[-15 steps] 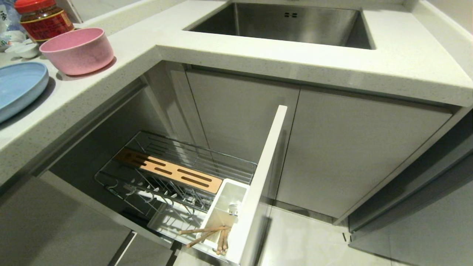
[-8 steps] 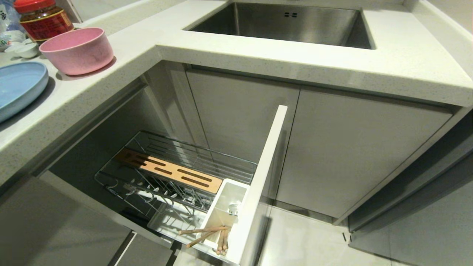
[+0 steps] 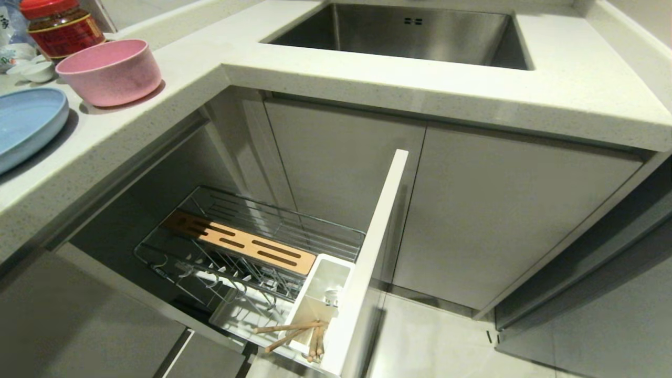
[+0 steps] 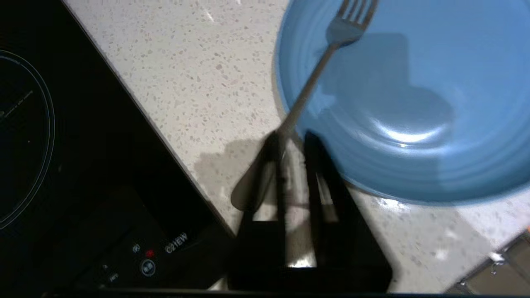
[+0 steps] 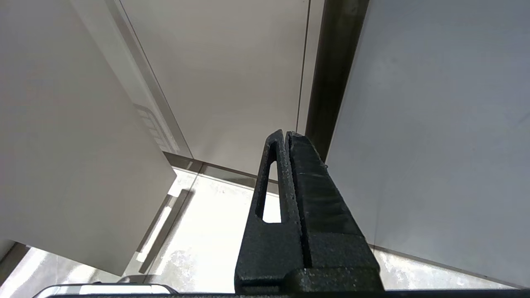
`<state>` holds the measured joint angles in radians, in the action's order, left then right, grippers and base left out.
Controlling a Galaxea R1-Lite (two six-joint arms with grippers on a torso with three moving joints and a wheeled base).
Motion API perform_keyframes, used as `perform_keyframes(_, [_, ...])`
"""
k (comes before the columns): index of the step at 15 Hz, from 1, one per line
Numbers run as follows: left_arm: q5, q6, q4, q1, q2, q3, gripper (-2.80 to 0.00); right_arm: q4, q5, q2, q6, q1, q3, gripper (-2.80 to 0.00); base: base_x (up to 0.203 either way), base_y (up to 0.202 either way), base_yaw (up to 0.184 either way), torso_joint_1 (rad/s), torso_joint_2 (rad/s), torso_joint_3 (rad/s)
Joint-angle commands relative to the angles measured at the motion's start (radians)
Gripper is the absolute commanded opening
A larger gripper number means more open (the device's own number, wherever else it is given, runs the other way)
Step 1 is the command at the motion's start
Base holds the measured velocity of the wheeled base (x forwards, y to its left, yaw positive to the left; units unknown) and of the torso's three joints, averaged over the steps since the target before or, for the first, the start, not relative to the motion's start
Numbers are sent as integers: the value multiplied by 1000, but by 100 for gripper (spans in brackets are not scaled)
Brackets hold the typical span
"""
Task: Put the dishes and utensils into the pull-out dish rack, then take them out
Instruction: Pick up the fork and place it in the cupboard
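Note:
The light-blue plate (image 3: pixel 26 123) and the pink bowl (image 3: pixel 110 71) stand on the counter at the left. The pull-out dish rack (image 3: pixel 252 247) is drawn out below, with wooden chopsticks (image 3: pixel 299 336) in its white bin (image 3: pixel 320 299). In the left wrist view my left gripper (image 4: pixel 293 136) hangs at the plate's (image 4: pixel 414 103) rim with its fingers a little apart. A silver fork (image 4: pixel 314 70) has its tines over the plate and its handle running past the outside of one finger, not in the gap. My right gripper (image 5: pixel 285 134) is shut on nothing, parked by cabinet doors. Neither arm shows in the head view.
A black induction hob (image 4: pixel 62 165) lies beside the plate. A red-lidded jar (image 3: pixel 63 26) and tiny white dishes (image 3: pixel 34 71) stand behind the bowl. The steel sink (image 3: pixel 404 34) is set in the counter. The rack's white cabinet front (image 3: pixel 373 252) juts out over the floor.

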<state>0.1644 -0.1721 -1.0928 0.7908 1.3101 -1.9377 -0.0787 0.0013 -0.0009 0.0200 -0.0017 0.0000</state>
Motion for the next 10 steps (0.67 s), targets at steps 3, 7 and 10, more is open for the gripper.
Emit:
perform_keyframes(3, [43, -1, 17, 7, 57, 2, 0, -1, 0, -1, 0, 0, 26, -280, 0, 0, 0, 0, 0, 0])
perform_keyframes(7, [91, -33, 19, 6, 88, 2, 0, -1, 0, -1, 0, 0, 26, -280, 0, 0, 0, 0, 0, 0])
perform_keyframes(10, [142, -37, 22, 3, 106, 2, 0, -1, 0, -1, 0, 0, 26, -280, 0, 0, 0, 0, 0, 0])
